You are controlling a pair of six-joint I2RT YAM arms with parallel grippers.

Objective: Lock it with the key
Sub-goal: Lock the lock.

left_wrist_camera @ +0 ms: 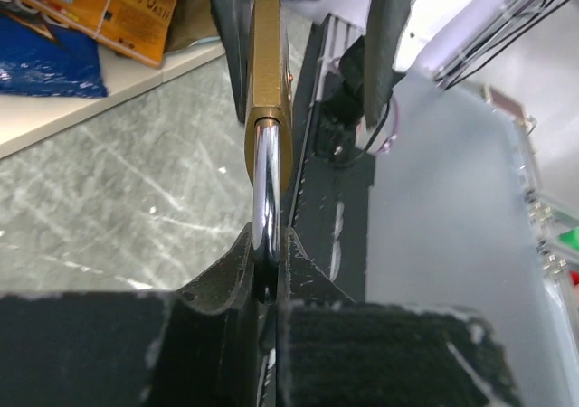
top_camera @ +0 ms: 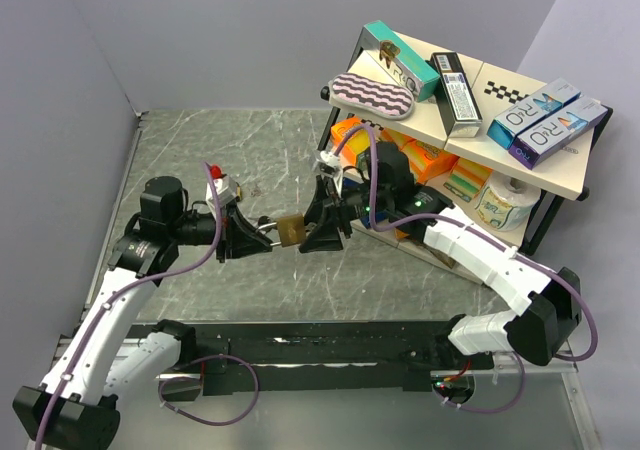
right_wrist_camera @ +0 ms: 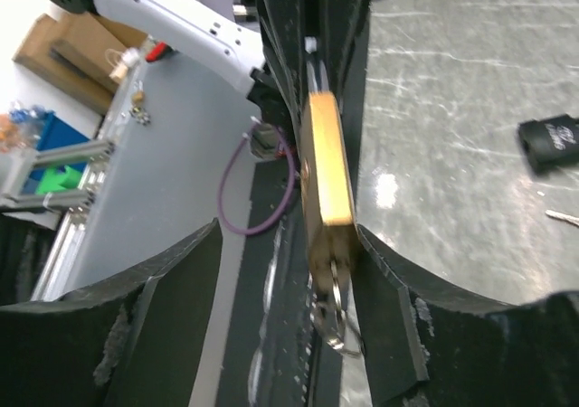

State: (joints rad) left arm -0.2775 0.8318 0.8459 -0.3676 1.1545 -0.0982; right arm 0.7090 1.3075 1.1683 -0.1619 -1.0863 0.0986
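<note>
A brass padlock [top_camera: 290, 229] hangs in the air between my two arms, above the marble table [top_camera: 200, 150]. My left gripper [top_camera: 262, 232] is shut on its chrome shackle [left_wrist_camera: 265, 181]; the left wrist view shows the shackle pinched between the jaws of that gripper [left_wrist_camera: 269, 253], with the brass body [left_wrist_camera: 269, 72] beyond. My right gripper [top_camera: 318, 232] is open around the body's far end. The right wrist view shows the padlock [right_wrist_camera: 327, 172] resting against the right finger [right_wrist_camera: 389, 280], with a wide gap to the other. A key with a ring [right_wrist_camera: 335, 312] hangs from the padlock's bottom end.
A shelf rack [top_camera: 470, 100] loaded with boxes and packets stands at the back right, close behind the right arm. A small black object [right_wrist_camera: 550, 143] lies on the table. A small yellow-and-black item [top_camera: 215, 173] sits by the left arm.
</note>
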